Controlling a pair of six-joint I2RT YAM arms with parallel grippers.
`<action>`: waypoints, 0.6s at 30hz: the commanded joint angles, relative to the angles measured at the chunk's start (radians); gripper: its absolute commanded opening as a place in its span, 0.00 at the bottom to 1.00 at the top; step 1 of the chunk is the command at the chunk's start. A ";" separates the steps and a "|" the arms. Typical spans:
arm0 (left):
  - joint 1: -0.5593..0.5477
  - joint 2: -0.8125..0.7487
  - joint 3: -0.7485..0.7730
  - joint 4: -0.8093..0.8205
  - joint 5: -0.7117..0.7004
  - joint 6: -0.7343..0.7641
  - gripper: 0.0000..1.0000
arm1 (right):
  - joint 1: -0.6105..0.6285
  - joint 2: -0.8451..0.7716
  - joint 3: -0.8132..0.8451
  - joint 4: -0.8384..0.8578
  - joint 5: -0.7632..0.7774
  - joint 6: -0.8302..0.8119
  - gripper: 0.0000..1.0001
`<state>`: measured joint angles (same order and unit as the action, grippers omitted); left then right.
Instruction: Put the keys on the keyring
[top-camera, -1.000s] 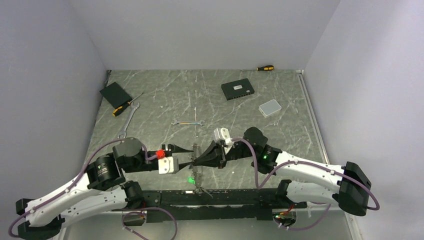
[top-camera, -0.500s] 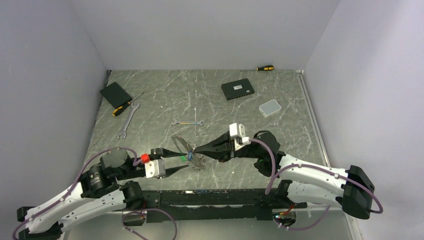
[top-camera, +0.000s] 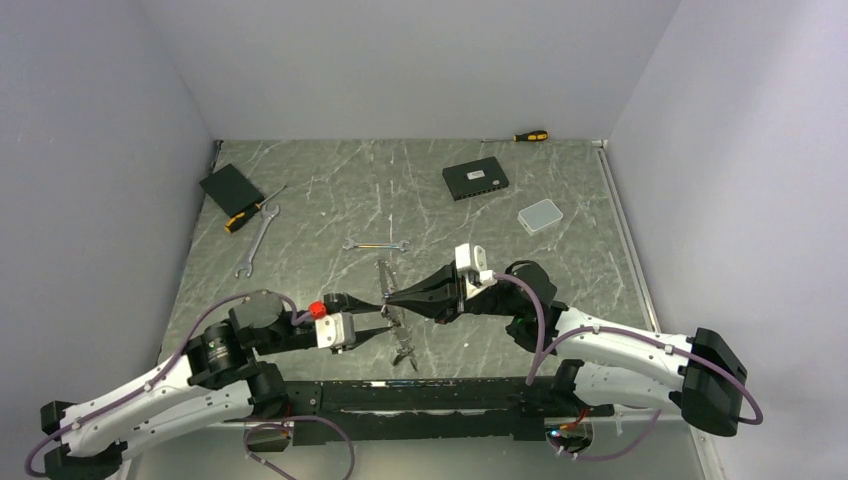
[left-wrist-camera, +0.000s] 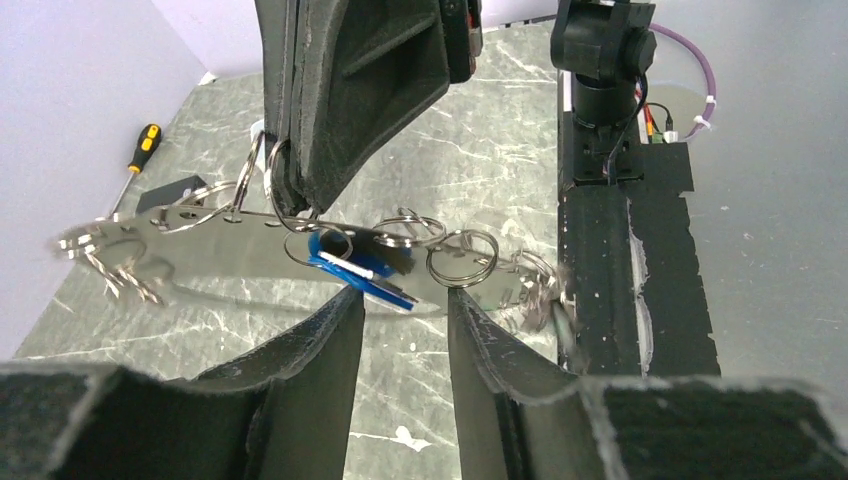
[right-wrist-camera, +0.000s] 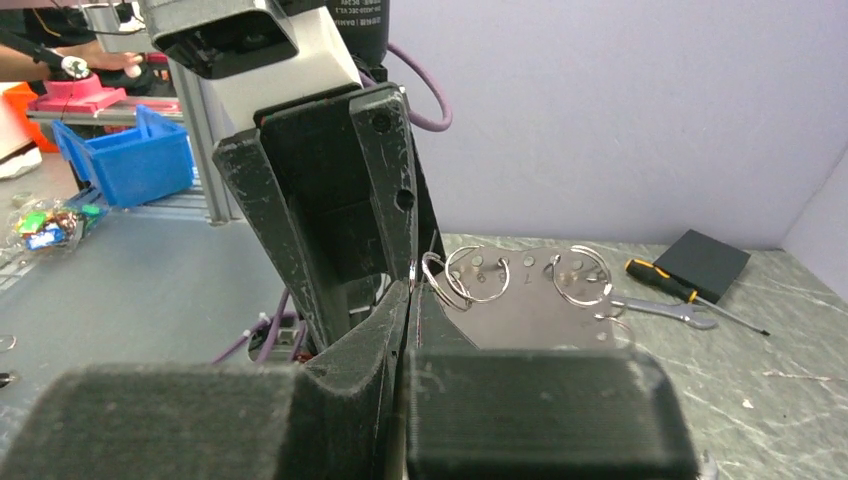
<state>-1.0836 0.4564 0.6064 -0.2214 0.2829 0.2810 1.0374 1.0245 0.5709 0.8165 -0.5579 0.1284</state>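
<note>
The keyring (left-wrist-camera: 240, 235) shows as a flat silvery plate with holes and several small split rings through them. It hangs in the air between both arms (top-camera: 388, 290). Blurred silver keys (left-wrist-camera: 112, 262) dangle at its ends, and one with a blue tag (left-wrist-camera: 352, 270) hangs near the middle. In the top view a bunch of keys (top-camera: 403, 352) hangs at its near end. My right gripper (top-camera: 389, 297) is shut on the keyring's edge (right-wrist-camera: 478, 275). My left gripper (left-wrist-camera: 405, 300) is open, its fingertips (left-wrist-camera: 347, 305) just under the plate, beside the blue tag.
Two silver spanners (top-camera: 376, 244) (top-camera: 256, 240), two orange-handled screwdrivers (top-camera: 248, 213) (top-camera: 529, 136), a black box (top-camera: 475, 180), a white box (top-camera: 540, 215) and a black pad (top-camera: 230, 187) lie on the marbled table. The black base rail (top-camera: 430, 395) runs along the near edge.
The right gripper lifted the keyring up from the near edge and now holds it steady. The left gripper has moved forward and right, up under the keyring, which has swung more upright.
</note>
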 joint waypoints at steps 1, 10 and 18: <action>-0.004 0.043 -0.001 0.100 -0.027 -0.026 0.40 | 0.000 -0.020 0.028 0.091 0.007 0.021 0.00; -0.004 0.041 -0.013 0.135 -0.115 -0.025 0.39 | 0.000 -0.033 0.014 0.084 0.007 0.022 0.00; -0.004 0.040 -0.009 0.129 -0.133 -0.014 0.22 | 0.000 -0.030 0.009 0.082 -0.004 0.030 0.00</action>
<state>-1.0836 0.5007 0.5945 -0.1379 0.1768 0.2680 1.0374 1.0187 0.5709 0.8173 -0.5575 0.1429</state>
